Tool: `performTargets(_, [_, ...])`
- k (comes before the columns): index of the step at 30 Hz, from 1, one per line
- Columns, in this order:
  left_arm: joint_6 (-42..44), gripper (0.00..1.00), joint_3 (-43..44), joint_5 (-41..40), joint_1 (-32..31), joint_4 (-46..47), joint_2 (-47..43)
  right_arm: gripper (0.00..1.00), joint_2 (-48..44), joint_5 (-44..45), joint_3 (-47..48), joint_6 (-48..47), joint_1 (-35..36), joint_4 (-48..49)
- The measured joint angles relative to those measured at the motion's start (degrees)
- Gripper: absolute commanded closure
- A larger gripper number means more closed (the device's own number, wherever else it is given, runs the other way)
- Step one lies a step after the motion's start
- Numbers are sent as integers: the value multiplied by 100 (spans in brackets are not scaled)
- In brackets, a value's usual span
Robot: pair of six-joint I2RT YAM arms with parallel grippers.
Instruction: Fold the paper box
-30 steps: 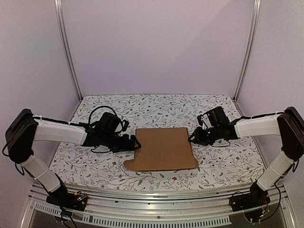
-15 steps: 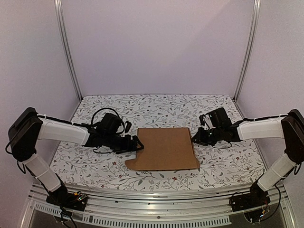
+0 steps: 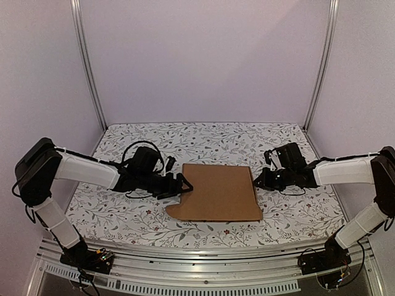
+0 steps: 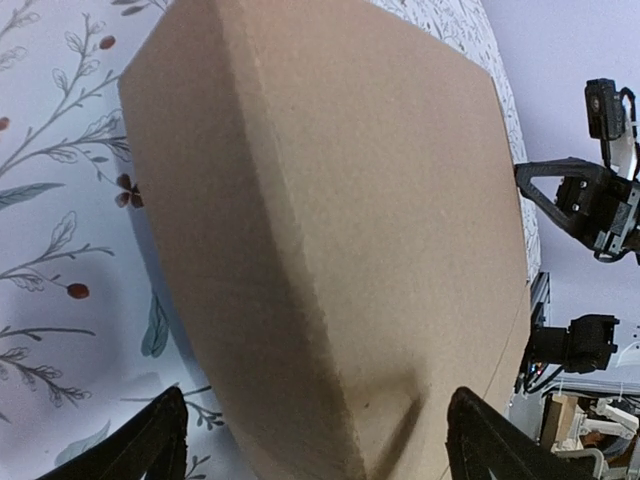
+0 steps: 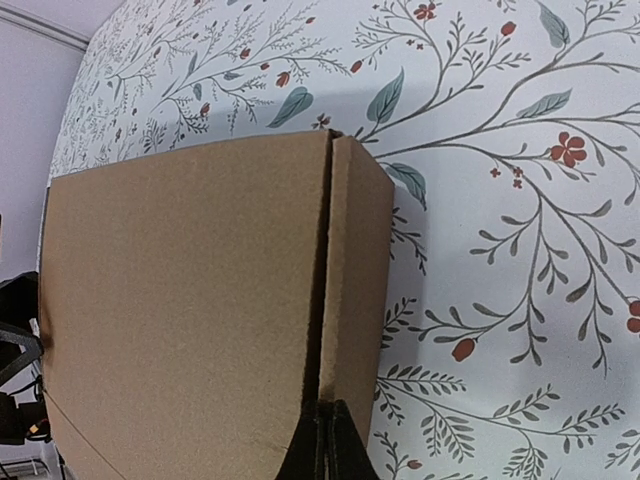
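jaws: left gripper [image 4: 318,440] spread wide, right gripper [image 5: 325,428] pressed shut – flat brown paper box [image 3: 217,192] btwn.

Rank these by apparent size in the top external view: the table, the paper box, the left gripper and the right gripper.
1. table
2. paper box
3. left gripper and right gripper: too alike to rank, both far smaller than the box.

Robot lab test cell: plain lilac wall panels [image 3: 203,61] in aluminium posts [image 3: 85,61], floral-covered bench [image 3: 203,137], left arm [image 3: 86,171] and right arm [image 3: 345,170] bolted to slotted rail [image 3: 203,280] at frame bottom.
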Motion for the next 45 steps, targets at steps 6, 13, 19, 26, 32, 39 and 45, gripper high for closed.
performTargets(6, [-256, 11, 0, 326, 2, 518, 205, 100, -96, 4, -157, -85, -81, 96])
performTargets(13, [-632, 12, 0, 765, 2, 1335, 503, 100, -173, 24, -260, -127, -140, 125])
performTargets(19, [-909, 30, 0, 1062, 9, 1775, 627, 100, -212, 46, -306, -160, -164, 127])
performTargets(26, [-1340, 50, 0, 1217, 66, 2090, 640, 100, -284, 103, -354, -197, -168, 81])
performTargets(32, [-1471, 54, -37, 1268, 85, 2223, 640, 85, -358, -7, -365, -251, -170, 31])
performTargets(39, [-1517, 53, -251, 1552, 175, 2371, 396, 63, -1121, -256, -428, -503, -170, -328])
performTargets(45, [-1759, 53, -533, 1840, 398, 2540, -52, 46, -1971, -365, -181, -901, 17, -603])
